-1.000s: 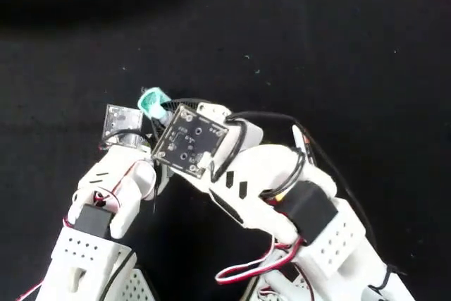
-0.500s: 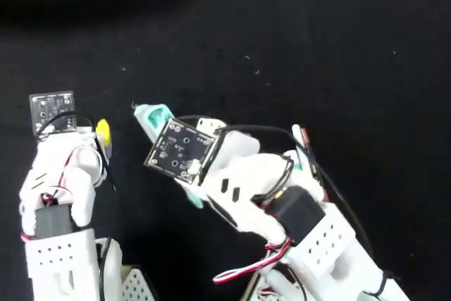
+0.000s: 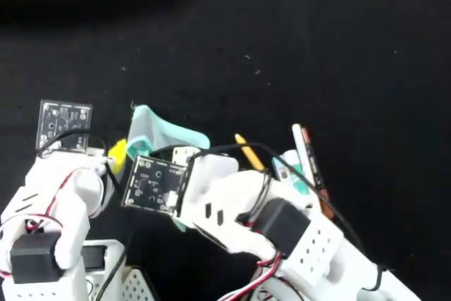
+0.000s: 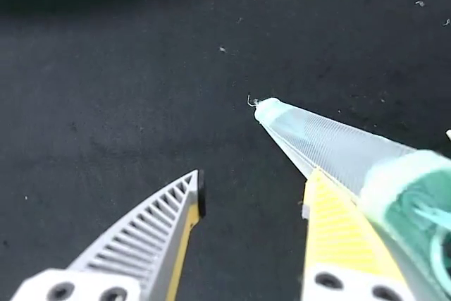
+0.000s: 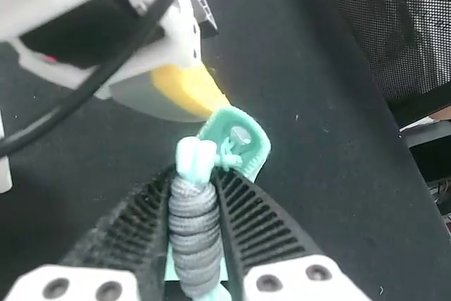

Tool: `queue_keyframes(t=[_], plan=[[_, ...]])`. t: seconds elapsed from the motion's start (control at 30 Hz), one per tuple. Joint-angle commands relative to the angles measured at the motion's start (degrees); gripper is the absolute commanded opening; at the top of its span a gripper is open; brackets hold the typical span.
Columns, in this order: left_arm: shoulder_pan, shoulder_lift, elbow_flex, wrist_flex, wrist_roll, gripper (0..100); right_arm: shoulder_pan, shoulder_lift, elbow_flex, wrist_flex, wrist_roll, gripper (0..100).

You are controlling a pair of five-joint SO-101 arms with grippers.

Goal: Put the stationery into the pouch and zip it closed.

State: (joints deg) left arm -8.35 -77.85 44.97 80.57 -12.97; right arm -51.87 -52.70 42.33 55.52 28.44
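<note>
The right gripper point(image 5: 196, 174) is pinched hard on the pouch point(image 5: 192, 209) — its two black ribbed fingers point(image 5: 250, 216) squeeze the zip pull's wrapped grey cord, and the mint-green zip end sticks out just past the fingertips. Seen from overhead, the pouch is a mint and translucent shape poking out from under that arm's wrist board, toward the far side of the table; whether its free end rests on the black cloth point(image 3: 317, 54) I cannot tell.

The left gripper point(image 4: 254, 185) stands spread wide with nothing between its jaws; one finger is grey-white, the other is the yellow finger point(image 4: 338, 237), and the pouch's tapering mesh end runs close along the outer side of the yellow one, not in the gap. From above, that yellow tip sits just beside the pouch's near edge, and the two arms' wrists are close together at the near left of the table.

The stationery lies outside the pouch, on the cloth by the right arm. A yellow pencil point(image 3: 246, 151) slants out from under the arm's black cable; further to the right a white pen point(image 3: 299, 147) and a brown pen point(image 3: 320, 192) lie side by side, nearly parallel, with their near ends hidden by the arm — something teal shows there too, but I cannot make out what it is.
</note>
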Motion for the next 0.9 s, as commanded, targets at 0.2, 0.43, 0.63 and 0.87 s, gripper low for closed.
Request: queue_keyframes(t=[0.2,0.43,0.63,0.87], plan=[[1.10,0.70,-6.46,0.70,-1.85,25,0.53,1.36,7.52,1.85,0.53,1.2],[1.45,0.62,-7.25,2.20,-1.85,25,0.62,1.36,7.34,1.85,0.53,1.2],[1.10,0.70,1.27,-2.02,-3.78,25,1.58,1.36,7.25,1.76,0.53,1.2],[1.36,0.70,12.62,-11.87,-0.79,25,11.87,1.27,2.77,1.32,0.09,1.2]])
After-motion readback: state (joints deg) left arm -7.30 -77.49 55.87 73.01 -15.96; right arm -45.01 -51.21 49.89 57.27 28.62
